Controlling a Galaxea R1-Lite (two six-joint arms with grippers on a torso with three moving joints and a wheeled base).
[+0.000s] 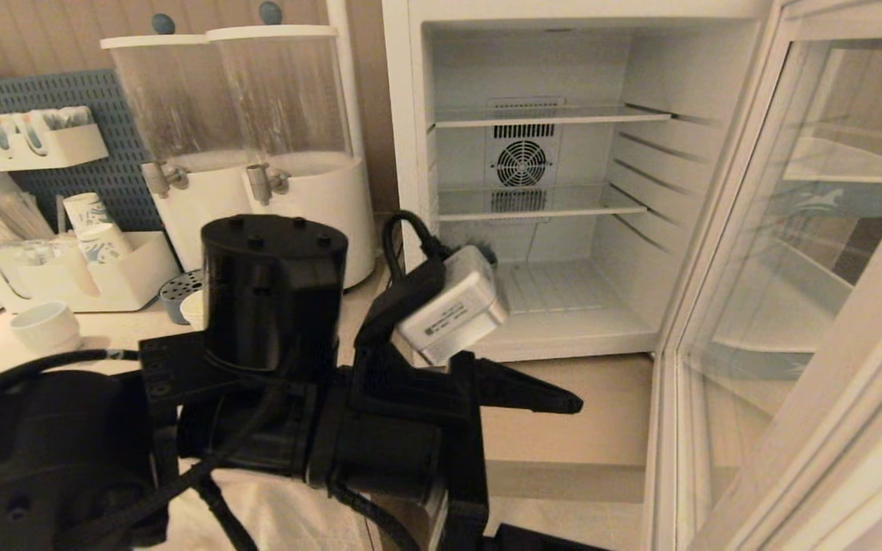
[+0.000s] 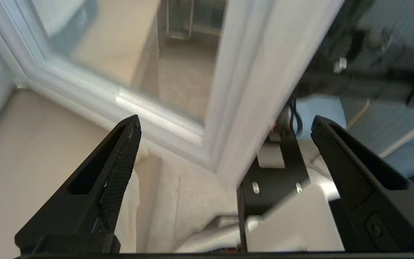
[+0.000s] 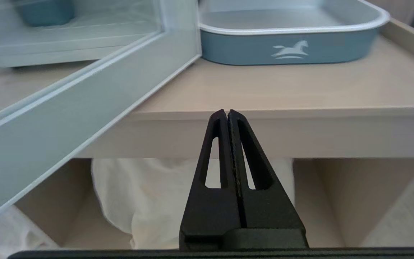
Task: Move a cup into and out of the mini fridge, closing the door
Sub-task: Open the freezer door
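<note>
FRIDGE: your mini fridge (image 1: 563, 191) holds the cup, shelves bare | DOOR: door (image 1: 801, 306) swung wide open | CUP: on the fridge floor, not in either gripper | LEFT: left gripper (image 2: 225, 133) just before the fridge, jaws apart, empty | RIGHT: right gripper (image 3: 227, 115) below the fridge counter, jaws together | LEFT TO DO: closing the door.

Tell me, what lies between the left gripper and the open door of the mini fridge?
Nothing: in the head view only bare countertop separates the left gripper, standing open, from the door.
</note>
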